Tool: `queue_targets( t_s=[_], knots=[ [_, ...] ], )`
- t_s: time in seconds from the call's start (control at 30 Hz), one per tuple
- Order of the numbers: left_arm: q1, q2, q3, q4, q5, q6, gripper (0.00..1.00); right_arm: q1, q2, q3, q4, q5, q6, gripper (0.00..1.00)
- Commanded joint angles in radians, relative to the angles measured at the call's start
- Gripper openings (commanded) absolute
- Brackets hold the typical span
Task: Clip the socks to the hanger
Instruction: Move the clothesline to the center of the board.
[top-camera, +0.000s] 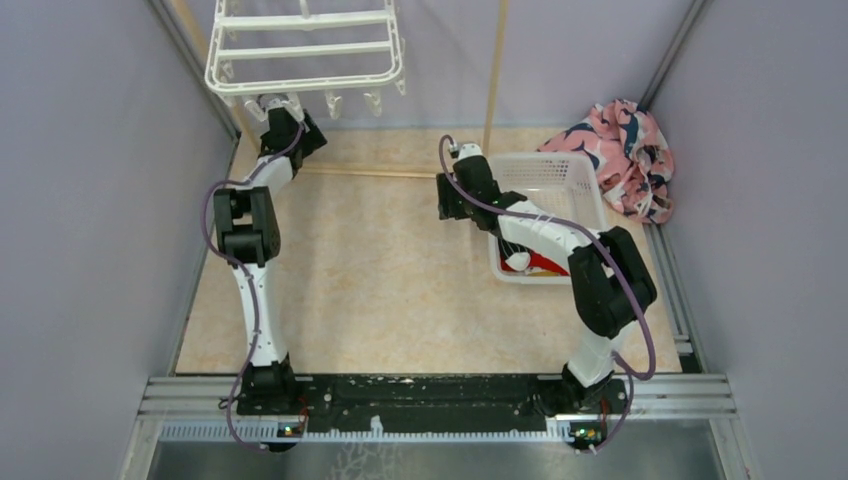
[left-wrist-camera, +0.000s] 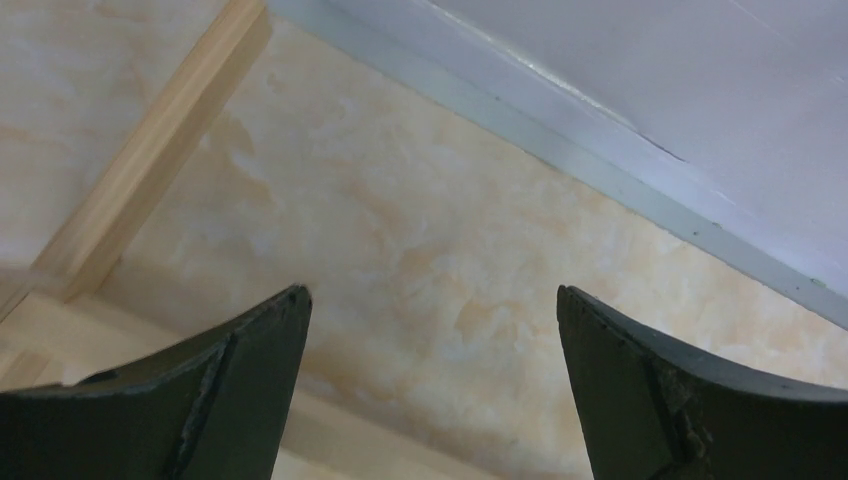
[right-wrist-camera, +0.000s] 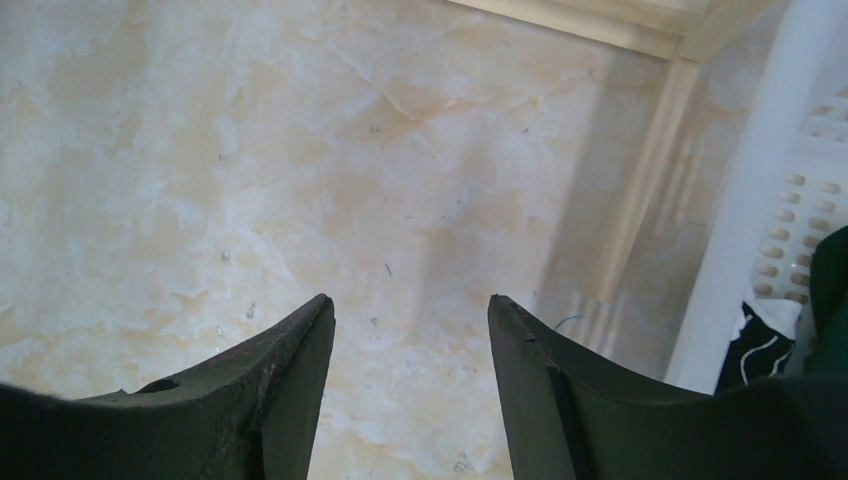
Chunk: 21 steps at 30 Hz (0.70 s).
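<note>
1. The socks are in the white basket on the right side of the table. From the top view, a red sock with white trim lies at the near end of the basket. The right wrist view shows a black sock with thin white stripes and a bit of a dark green sock behind the basket wall.
2. The hanger hangs up high at the back left, well apart from the basket. Its small clips dangle from its near edge. I see no sock on any clip.
3. The left gripper is just under the near edge of the hanger, near the clips. Its 2 fingers are wide apart and hold nothing.
4. The right gripper is just beside the left wall of the basket, over the table. Its 2 fingers are partly apart and hold nothing.
5. A wooden pole rack stands at the back, and a pink-and-navy cloth heap lies behind the basket.
6. I think the step in hand is getting the 1st sock. Next, the right gripper needs to go over the basket wall, come down on 1 sock and pinch only that one. After that, the sock has to go to the hanger, where a clip must be squeezed open for it
</note>
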Motion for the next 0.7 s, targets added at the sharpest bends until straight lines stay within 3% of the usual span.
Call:
queue_targets(
  t_s=[0.0, 0.17, 0.4, 0.67],
  knots=[
    [0.011, -0.013, -0.080, -0.084, 0.014, -0.042, 0.98, 0.000, -0.105, -0.050, 0.084, 0.058, -0.019, 0.59],
    [0.017, 0.019, -0.060, -0.218, 0.035, -0.105, 0.96, 0.001, -0.139, -0.091, 0.078, 0.073, -0.023, 0.59],
    [0.014, -0.070, -0.217, -0.207, 0.119, -0.152, 0.98, 0.001, -0.219, -0.171, 0.123, 0.108, -0.010, 0.58],
    [0.008, -0.204, -0.531, -0.022, 0.292, -0.272, 0.98, 0.000, -0.295, -0.233, 0.122, 0.154, 0.004, 0.58]
  ],
)
